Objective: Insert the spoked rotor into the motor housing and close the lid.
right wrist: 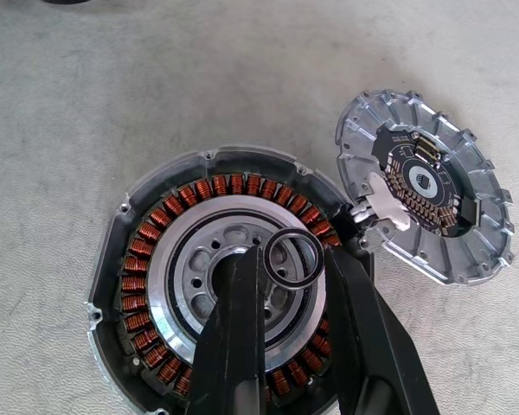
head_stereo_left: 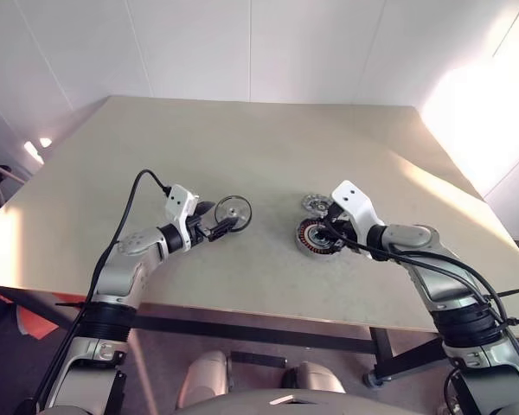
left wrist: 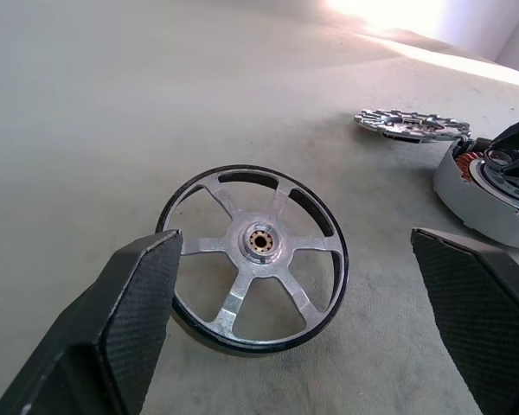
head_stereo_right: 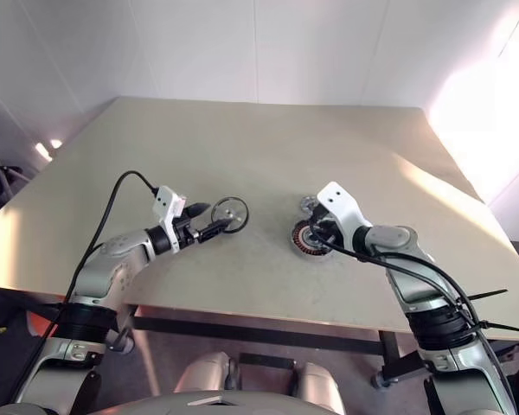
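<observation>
Beige worktop [head_stereo_left: 242,130] against white walls is carrying everything. Spoked rotor [left wrist: 253,245] is standing on edge, well to the left of the motor housing [right wrist: 216,285], right between the wide-apart fingers of the left tool [head_stereo_left: 227,221], which is reaching almost level toward it. Right tool [right wrist: 285,285] is hovering over the housing's centre, pinching a thin black ring [right wrist: 292,258]. Lid [right wrist: 424,186] is resting just beyond the housing, touching its rim. Left arm is clearly nearer the rotor.

No readable text, label, brand or number on anything in view. The lid [right wrist: 424,197] carries a dark circuit board with copper pads beside the housing [right wrist: 216,294], but no legible markings on it.
</observation>
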